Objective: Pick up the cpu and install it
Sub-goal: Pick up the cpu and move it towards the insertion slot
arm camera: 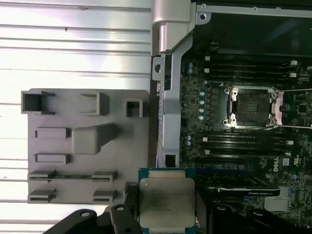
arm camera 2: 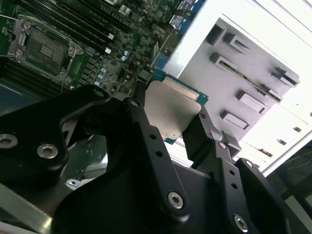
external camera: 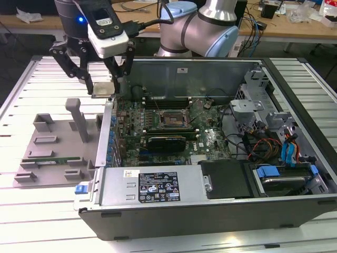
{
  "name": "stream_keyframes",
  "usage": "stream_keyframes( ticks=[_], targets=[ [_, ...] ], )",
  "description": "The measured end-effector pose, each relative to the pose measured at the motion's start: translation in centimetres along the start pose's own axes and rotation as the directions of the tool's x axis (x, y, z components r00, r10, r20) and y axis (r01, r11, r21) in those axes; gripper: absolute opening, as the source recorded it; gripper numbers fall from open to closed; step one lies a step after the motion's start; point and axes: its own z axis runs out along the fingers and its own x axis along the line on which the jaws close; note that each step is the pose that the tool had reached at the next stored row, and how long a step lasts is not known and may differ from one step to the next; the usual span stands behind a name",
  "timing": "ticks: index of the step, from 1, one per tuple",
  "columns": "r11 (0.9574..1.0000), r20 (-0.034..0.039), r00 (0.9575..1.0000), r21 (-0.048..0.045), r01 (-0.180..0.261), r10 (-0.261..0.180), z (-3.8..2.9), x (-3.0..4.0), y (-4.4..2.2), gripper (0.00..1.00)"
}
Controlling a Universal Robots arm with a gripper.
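There's the gripper (external camera: 102, 86) clenched on the cpu (arm camera: 167, 202) by its edges, flat — likely so it meets the socket (arm camera: 253, 107) squarely. It hangs over the case wall (arm camera: 168, 126).

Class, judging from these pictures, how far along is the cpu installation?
Done: the cpu is lifted, clamped in the gripper near the case wall. In hand: holding it aloft. Left: the socket on the motherboard is empty, so the cpu is not yet installed.
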Motion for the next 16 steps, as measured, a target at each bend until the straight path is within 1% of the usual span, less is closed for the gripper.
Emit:
stream_keyframes(
  ticks=[2,3,5,6,7,9,12,14,16],
  targets=[
    [1.0,0.0001,1.0,-0.0001,0.0,0.0,0.15,-0.47,0.06,0.55],
    [1.0,0.0002,1.0,-0.0063,0.0,0.0,0.21,-0.87,0.09,0.55],
    [0.9998,0.0006,1.0,-0.0185,0.0,0.0,0.23,-0.99,0.09,0.55],
    [0.9996,0.0009,1.0,-0.0284,-0.001,0.001,0.25,-1.08,0.09,0.55],
    [0.9995,0.0011,1.0,-0.0312,-0.001,0.001,0.27,-1.15,0.09,0.55],
    [0.9995,0.0011,1.0,-0.0319,-0.001,0.001,0.35,-1.41,0.1,0.55],
    [0.9995,0.0011,1.0,-0.0319,-0.001,0.001,0.5,-2.2,0.17,0.55],
    [0.9995,0.0011,1.0,-0.0319,-0.001,0.001,0.58,-2.6,0.19,0.55],
    [0.9995,0.0011,1.0,-0.0319,-0.001,0.001,0.63,-2.83,0.2,0.55]
  ],
)
